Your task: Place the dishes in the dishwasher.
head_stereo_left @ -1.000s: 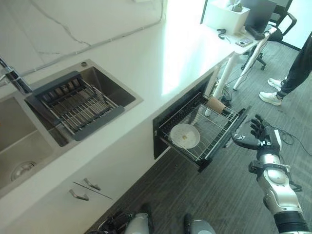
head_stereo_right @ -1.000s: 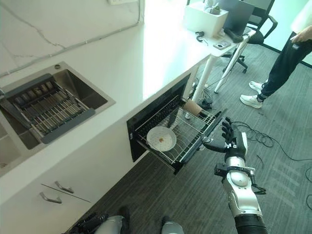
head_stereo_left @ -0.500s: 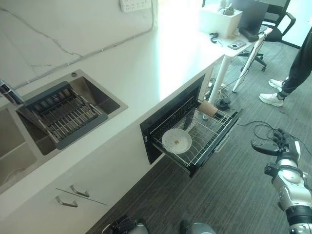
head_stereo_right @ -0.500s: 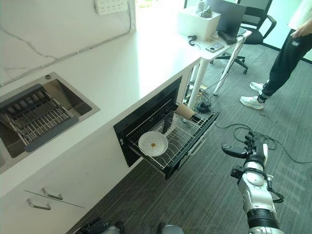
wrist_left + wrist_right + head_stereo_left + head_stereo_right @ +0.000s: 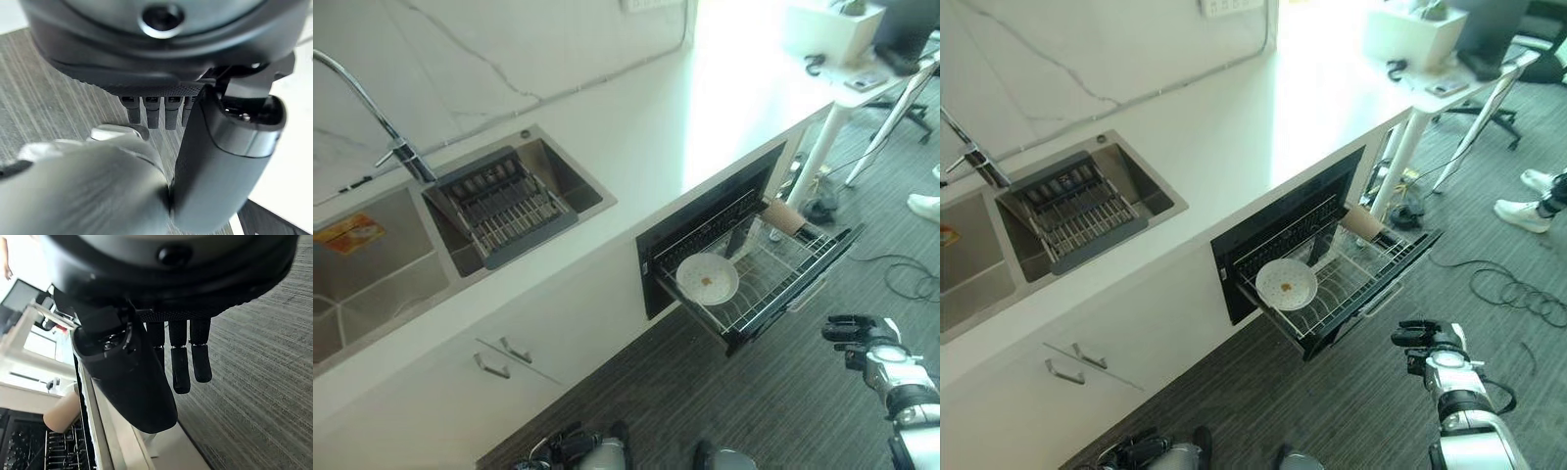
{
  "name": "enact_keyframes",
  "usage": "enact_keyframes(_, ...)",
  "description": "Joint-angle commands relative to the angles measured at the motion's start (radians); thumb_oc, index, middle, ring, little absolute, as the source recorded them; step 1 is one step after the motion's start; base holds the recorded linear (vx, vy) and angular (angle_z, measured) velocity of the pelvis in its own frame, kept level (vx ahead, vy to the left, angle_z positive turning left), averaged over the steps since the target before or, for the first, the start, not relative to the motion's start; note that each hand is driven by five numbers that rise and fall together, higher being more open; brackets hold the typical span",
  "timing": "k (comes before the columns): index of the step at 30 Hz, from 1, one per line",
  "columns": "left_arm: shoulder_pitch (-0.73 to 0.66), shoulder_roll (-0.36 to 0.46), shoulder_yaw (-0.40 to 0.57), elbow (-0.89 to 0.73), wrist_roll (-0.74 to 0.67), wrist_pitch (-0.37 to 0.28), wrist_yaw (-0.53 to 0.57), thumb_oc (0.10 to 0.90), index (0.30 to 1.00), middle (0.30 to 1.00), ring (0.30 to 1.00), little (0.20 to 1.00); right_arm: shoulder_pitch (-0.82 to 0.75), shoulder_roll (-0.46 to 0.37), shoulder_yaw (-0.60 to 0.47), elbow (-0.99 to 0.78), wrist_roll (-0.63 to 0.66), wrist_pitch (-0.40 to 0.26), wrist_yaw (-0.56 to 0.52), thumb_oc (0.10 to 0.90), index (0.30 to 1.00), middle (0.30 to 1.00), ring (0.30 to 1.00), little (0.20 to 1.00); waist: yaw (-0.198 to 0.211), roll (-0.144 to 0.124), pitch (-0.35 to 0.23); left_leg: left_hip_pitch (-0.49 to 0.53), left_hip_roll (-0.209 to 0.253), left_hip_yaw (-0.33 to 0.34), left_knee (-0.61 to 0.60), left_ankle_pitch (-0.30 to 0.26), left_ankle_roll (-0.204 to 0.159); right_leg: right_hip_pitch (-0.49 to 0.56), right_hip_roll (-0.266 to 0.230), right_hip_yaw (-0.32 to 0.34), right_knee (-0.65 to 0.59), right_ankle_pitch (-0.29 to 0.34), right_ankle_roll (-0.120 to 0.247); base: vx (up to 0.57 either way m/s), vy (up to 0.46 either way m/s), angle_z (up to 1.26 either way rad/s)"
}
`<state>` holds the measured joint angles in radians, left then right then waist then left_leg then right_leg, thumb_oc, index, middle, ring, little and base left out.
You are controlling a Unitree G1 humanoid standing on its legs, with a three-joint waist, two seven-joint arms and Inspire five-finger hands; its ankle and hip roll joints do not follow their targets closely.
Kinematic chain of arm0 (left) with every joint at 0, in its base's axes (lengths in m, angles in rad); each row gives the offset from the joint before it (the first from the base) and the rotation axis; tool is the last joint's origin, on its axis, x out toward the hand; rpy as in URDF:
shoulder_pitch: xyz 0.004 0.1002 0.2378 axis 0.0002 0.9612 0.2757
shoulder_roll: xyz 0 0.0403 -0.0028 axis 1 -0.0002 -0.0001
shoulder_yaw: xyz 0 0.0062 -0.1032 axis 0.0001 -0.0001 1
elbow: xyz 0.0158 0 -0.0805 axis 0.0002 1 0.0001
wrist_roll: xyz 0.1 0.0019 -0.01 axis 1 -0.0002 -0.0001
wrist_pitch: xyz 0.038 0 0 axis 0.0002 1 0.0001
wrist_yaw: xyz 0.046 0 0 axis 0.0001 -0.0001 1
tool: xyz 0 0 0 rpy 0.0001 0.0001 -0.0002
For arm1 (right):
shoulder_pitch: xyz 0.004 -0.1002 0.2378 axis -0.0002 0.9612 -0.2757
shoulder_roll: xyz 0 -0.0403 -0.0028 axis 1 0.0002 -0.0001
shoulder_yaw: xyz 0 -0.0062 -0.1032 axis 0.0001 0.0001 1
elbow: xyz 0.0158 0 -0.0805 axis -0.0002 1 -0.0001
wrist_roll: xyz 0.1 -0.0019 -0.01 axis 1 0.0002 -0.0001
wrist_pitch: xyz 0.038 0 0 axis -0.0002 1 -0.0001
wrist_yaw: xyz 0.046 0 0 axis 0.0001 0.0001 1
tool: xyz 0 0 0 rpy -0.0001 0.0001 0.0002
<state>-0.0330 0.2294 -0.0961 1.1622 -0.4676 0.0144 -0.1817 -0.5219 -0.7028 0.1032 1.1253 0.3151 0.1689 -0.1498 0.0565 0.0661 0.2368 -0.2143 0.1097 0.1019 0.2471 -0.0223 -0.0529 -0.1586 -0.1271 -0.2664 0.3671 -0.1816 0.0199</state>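
Note:
The dishwasher drawer [image 5: 790, 286] stands pulled out below the white counter. In its wire rack a white plate [image 5: 707, 278] with a brown spot lies flat, and a tan cup [image 5: 783, 215] lies on its side at the far corner. The cup [image 5: 61, 413] also shows past my right hand's fingers [image 5: 181, 367]. My right hand [image 5: 857, 331] hangs nearly closed over the carpet, apart from the drawer's front and holding nothing. Fingers [image 5: 151, 111] of my left hand hang straight above the carpet, with nothing in them.
A double sink [image 5: 558, 176] with a dark dish rack [image 5: 499, 206] and a faucet [image 5: 372, 108] is set into the counter [image 5: 705, 108]. A white desk [image 5: 1449, 88] and an office chair [image 5: 1538, 64] stand at the far right. A person's shoe [image 5: 1525, 212] rests on the carpet.
The camera has swung, so the whole scene has shifted. My right hand has drawn back from the drawer's front and now hangs lower. Plate and cup lie as before.

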Motion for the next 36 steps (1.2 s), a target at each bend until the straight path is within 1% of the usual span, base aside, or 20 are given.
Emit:
enact_keyframes(1,0.079,0.091,-0.059,0.045,0.005,0.056,0.000,0.800,0.900,0.900,0.900,0.900,-0.094,-0.101,0.026,0.001,-0.106,-0.074,-0.036,0.400,0.300,0.300,0.300,0.300,0.027,-0.026,0.026,0.054,0.027,-0.012,0.053,-0.157,-0.033,0.000,-0.018,0.034,-0.067,-0.001,0.059,-0.14,0.021,0.17)
enact_keyframes(5,0.057,0.105,-0.078,0.018,-0.019,0.062,-0.008,0.800,0.900,0.900,0.900,0.900,-0.165,-0.137,0.087,0.040,-0.173,-0.082,-0.051,0.400,0.300,0.300,0.300,0.300,0.042,-0.011,0.059,0.019,0.014,-0.030,0.053,-0.149,-0.030,-0.032,-0.025,0.034,-0.067,0.010,0.061,-0.08,0.019,0.12)
enact_keyframes(6,0.054,0.110,-0.083,0.007,-0.026,0.063,-0.010,0.800,0.900,0.900,0.900,0.900,-0.185,-0.148,0.110,0.042,-0.218,-0.082,-0.056,0.400,0.300,0.300,0.300,0.300,0.048,-0.006,0.070,0.007,0.008,-0.037,0.053,-0.147,-0.028,-0.042,-0.027,0.033,-0.067,0.013,0.062,-0.07,0.026,0.11)
enact_keyframes(8,0.049,0.116,-0.086,-0.009,-0.032,0.070,-0.010,0.800,0.900,0.900,0.900,0.900,-0.211,-0.159,0.135,0.050,-0.240,-0.083,-0.059,0.400,0.300,0.300,0.300,0.300,0.055,-0.002,0.078,-0.005,0.001,-0.045,0.053,-0.145,-0.027,-0.054,-0.030,0.034,-0.067,0.018,0.064,-0.05,0.027,0.15)
enact_keyframes(10,0.035,0.128,-0.101,-0.035,-0.056,0.079,-0.009,0.800,0.900,0.900,0.900,0.900,-0.300,-0.178,0.199,0.058,-0.253,-0.081,-0.081,0.400,0.300,0.300,0.300,0.300,0.073,0.006,0.102,-0.037,-0.008,-0.059,0.053,-0.142,-0.025,-0.083,-0.037,0.030,-0.067,0.025,0.067,-0.09,0.061,0.14)
enact_keyframes(11,0.032,0.131,-0.105,-0.039,-0.062,0.080,-0.009,0.800,0.900,0.900,0.900,0.900,-0.326,-0.182,0.214,0.059,-0.258,-0.085,-0.089,0.400,0.300,0.300,0.300,0.300,0.078,0.008,0.111,-0.038,-0.010,-0.061,0.053,-0.144,-0.024,-0.085,-0.038,0.030,-0.067,0.025,0.068,-0.07,0.064,0.01)
enact_keyframes(14,0.030,0.133,-0.109,-0.040,-0.075,0.081,-0.005,0.800,0.900,0.900,0.900,0.900,-0.374,-0.190,0.243,0.055,-0.242,-0.101,-0.113,0.400,0.300,0.300,0.300,0.300,0.086,0.009,0.115,-0.058,-0.017,-0.068,0.053,-0.140,-0.023,-0.103,-0.042,0.027,-0.067,0.031,0.069,-0.03,0.068,0.01)
enact_keyframes(16,0.032,0.135,-0.114,-0.040,-0.093,0.076,-0.005,0.800,0.900,0.900,0.900,0.900,-0.444,-0.192,0.253,0.047,-0.115,-0.109,-0.156,0.400,0.300,0.300,0.300,0.300,0.098,0.014,0.127,-0.065,-0.019,-0.072,0.053,-0.143,-0.023,-0.106,-0.047,0.020,-0.067,0.031,0.070,-0.03,0.104,0.07)
enact_keyframes(17,0.037,0.131,-0.115,-0.037,-0.099,0.070,-0.006,0.800,0.900,0.900,0.900,0.900,-0.470,-0.187,0.237,0.042,-0.095,-0.125,-0.181,0.400,0.300,0.300,0.300,0.300,0.105,0.016,0.127,-0.070,-0.023,-0.075,0.053,-0.146,-0.023,-0.109,-0.050,0.017,-0.067,0.030,0.072,-0.02,0.124,0.09)
enact_keyframes(20,0.047,0.124,-0.119,-0.038,-0.113,0.055,-0.006,0.800,0.900,0.900,0.900,0.900,-0.535,-0.187,0.229,0.036,-0.081,-0.162,-0.234,0.400,0.300,0.300,0.300,0.300,0.124,0.023,0.128,-0.084,-0.033,-0.084,0.053,-0.148,-0.021,-0.115,-0.060,0.002,-0.067,0.032,0.075,-0.01,0.130,0.12)
enact_keyframes(21,0.049,0.122,-0.122,-0.039,-0.117,0.052,-0.006,0.800,0.900,0.900,0.900,0.900,-0.554,-0.187,0.235,0.035,-0.098,-0.172,-0.244,0.400,0.300,0.300,0.300,0.300,0.131,0.025,0.128,-0.087,-0.037,-0.088,0.053,-0.148,-0.021,-0.116,-0.065,-0.003,-0.067,0.033,0.077,-0.01,0.140,0.11)
enact_keyframes(25,0.061,0.123,-0.118,-0.046,-0.124,0.055,-0.005,0.800,0.900,0.900,0.900,0.900,-0.635,-0.202,0.289,0.026,-0.115,-0.199,-0.270,0.400,0.300,0.300,0.300,0.300,0.162,0.031,0.118,-0.101,-0.053,-0.103,0.053,-0.144,-0.018,-0.113,-0.088,-0.035,-0.067,0.037,0.085,0.04,0.143,0.21)
enact_keyframes(26,0.069,0.126,-0.115,-0.044,-0.120,0.053,-0.010,0.800,0.900,0.900,0.900,0.900,-0.670,-0.206,0.302,0.021,-0.114,-0.210,-0.283,0.400,0.300,0.300,0.300,0.300,0.178,0.037,0.113,-0.107,-0.059,-0.109,0.053,-0.143,-0.016,-0.109,-0.102,-0.053,-0.067,0.039,0.091,0.07,0.147,0.28)
enact_keyframes(30,0.081,0.131,-0.114,-0.037,-0.118,0.043,-0.015,0.800,0.900,0.900,0.900,0.900,-0.743,-0.209,0.337,0.009,-0.107,-0.233,-0.312,0.400,0.300,0.300,0.300,0.300,0.204,0.051,0.109,-0.122,-0.078,-0.123,0.053,-0.139,-0.012,-0.107,-0.123,-0.080,-0.067,0.040,0.099,0.05,0.125,0.34)
enact_keyframes(31,0.088,0.133,-0.113,-0.034,-0.120,0.038,-0.021,0.800,0.900,0.900,0.900,0.900,-0.776,-0.211,0.356,0.002,-0.098,-0.255,-0.318,0.400,0.300,0.300,0.300,0.300,0.215,0.060,0.105,-0.128,-0.086,-0.128,0.053,-0.136,-0.010,-0.105,-0.134,-0.089,-0.067,0.040,0.102,0.09,0.217,0.39)
enact_keyframes(32,0.095,0.131,-0.107,-0.033,-0.120,0.035,-0.022,0.800,0.900,0.900,0.900,0.900,-0.803,-0.208,0.368,-0.012,-0.094,-0.322,-0.341,0.400,0.300,0.300,0.300,0.300,0.226,0.070,0.099,-0.131,-0.096,-0.132,0.053,-0.134,-0.009,-0.100,-0.147,-0.101,-0.067,0.039,0.106,0.19,0.196,0.37)
enact_keyframes(33,0.099,0.130,-0.101,-0.034,-0.114,0.038,-0.026,0.800,0.900,0.900,0.900,0.900,-0.821,-0.203,0.366,-0.030,-0.096,-0.409,-0.364,0.400,0.300,0.300,0.300,0.300,0.239,0.077,0.093,-0.114,-0.100,-0.136,0.053,-0.157,-0.015,-0.078,-0.154,-0.101,-0.067,0.012,0.120,0.18,0.159,0.40)
enact_keyframes(34,0.102,0.129,-0.097,-0.033,-0.109,0.039,-0.030,0.800,0.900,0.900,0.900,0.900,-0.831,-0.200,0.360,-0.043,-0.105,-0.488,-0.383,0.400,0.300,0.300,0.300,0.300,0.247,0.083,0.088,-0.116,-0.105,-0.139,0.053,-0.156,-0.016,-0.074,-0.163,-0.110,-0.067,0.012,0.123,0.18,0.150,0.49)
enact_keyframes(35,0.104,0.125,-0.092,-0.033,-0.098,0.047,-0.036,0.800,0.900,0.900,0.900,0.900,-0.844,-0.192,0.341,-0.069,-0.127,-0.591,-0.447,0.400,0.300,0.300,0.300,0.300,0.261,0.096,0.080,-0.117,-0.113,-0.140,0.053,-0.154,-0.015,-0.067,-0.177,-0.125,-0.067,0.011,0.128,0.11,0.230,0.48)
enact_keyframes(36,0.111,0.117,-0.090,-0.034,-0.076,0.058,-0.044,0.800,0.900,0.900,0.900,0.900,-0.852,-0.189,0.323,-0.079,-0.168,-0.580,-0.473,0.400,0.300,0.300,0.300,0.300,0.278,0.112,0.066,-0.118,-0.125,-0.144,0.053,-0.153,-0.014,-0.052,-0.195,-0.146,-0.067,0.010,0.132,0.11,0.238,0.40)
